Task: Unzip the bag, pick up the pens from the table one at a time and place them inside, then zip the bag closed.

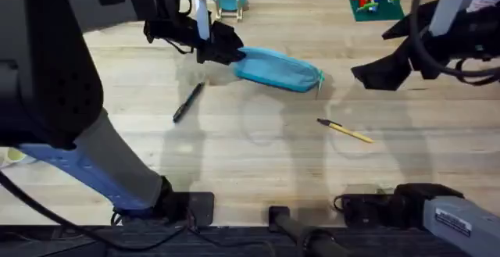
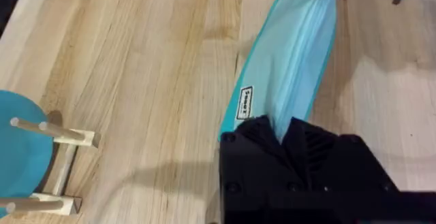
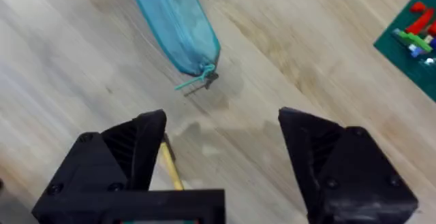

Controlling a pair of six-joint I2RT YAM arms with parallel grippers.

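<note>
1. Bag (image 1: 277,69) lies on the table (image 1: 258,171), toward the far middle. The left gripper (image 1: 221,48) is clamped on its left end, the fabric pinched between black fingers (image 2: 255,149) in the left wrist view.
2. The right gripper (image 1: 377,74) hovers just off the bag's right end, jaws wide apart, near the zipper pull (image 3: 208,78).
3. Risk, as I judge it: the pull is small and its cord loose, so the open fingers could close on fabric instead, or a tug could drag the pouch if the left hold slips.
4. Its long axis runs left to right, slightly slanted toward the near right; the pull end points at the right gripper.
5. Both pens, black (image 1: 187,102) and yellow (image 1: 345,130), lie nearer on the table, well apart.
</note>
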